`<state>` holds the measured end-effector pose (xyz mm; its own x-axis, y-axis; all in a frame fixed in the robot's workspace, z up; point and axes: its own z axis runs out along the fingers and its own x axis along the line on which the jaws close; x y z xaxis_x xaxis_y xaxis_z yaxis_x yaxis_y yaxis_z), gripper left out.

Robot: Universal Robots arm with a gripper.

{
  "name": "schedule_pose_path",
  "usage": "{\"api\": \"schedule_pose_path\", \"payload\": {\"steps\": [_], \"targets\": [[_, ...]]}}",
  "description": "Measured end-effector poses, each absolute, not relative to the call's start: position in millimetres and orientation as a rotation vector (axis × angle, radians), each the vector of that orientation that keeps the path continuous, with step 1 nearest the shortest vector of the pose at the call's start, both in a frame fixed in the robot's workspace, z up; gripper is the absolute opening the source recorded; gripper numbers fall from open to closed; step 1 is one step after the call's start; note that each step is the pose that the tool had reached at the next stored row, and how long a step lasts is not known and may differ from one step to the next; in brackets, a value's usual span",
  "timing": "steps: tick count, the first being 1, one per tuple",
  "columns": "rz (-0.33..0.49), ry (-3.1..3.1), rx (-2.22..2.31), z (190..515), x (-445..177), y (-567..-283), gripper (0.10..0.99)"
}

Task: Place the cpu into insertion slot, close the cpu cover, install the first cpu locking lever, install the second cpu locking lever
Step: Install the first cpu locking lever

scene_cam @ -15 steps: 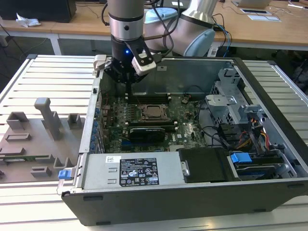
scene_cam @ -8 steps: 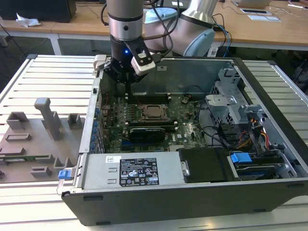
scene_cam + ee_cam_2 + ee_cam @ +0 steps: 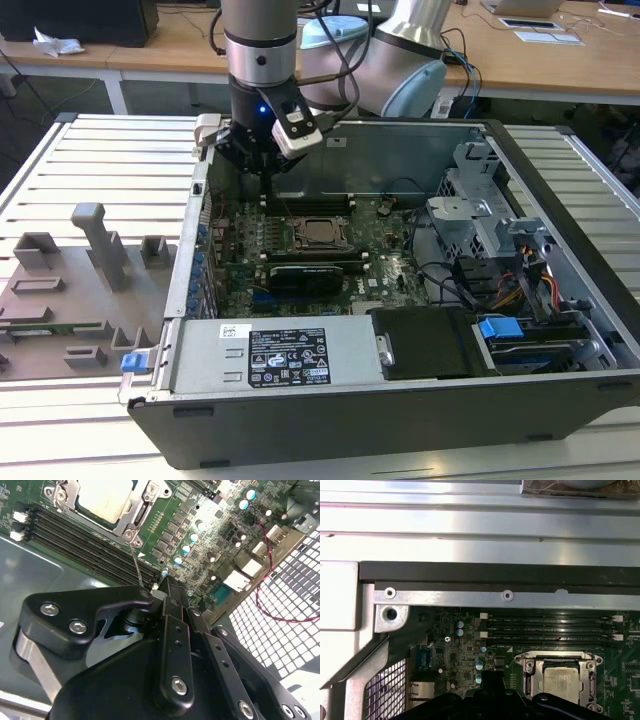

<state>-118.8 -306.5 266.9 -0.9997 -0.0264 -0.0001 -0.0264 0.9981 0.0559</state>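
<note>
Cpu (image 3: 107, 500) sits flat in the insertion slot (image 3: 318, 234), near the centre of the exterior view, inside the open computer case (image 3: 400, 410) on the ribbed metal surface (image 3: 100, 150). Cpu cover (image 3: 146, 510), a thin silvery frame, lies down around the chip's dull grey lid, so I judge placing and covering done. A thin wire locking lever (image 3: 136, 560) stands from the socket corner up to my claw (image 3: 165, 586). The claw's black fingers look drawn together with nothing visibly between them, and the lever's free end touches the tip's side. I cannot tell if it is pinched or only pushed. In the exterior view the arm hangs upper left of the socket, over the green circuit board (image 3: 200, 515), placed, I judge, to work that lever.
</note>
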Motion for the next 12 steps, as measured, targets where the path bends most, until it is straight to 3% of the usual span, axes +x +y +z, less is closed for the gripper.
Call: {"api": "schedule_pose_path", "payload": {"steps": [12], "targets": [[-0.088,-3.139,0.041,261,-110,-295,0.106]]}}
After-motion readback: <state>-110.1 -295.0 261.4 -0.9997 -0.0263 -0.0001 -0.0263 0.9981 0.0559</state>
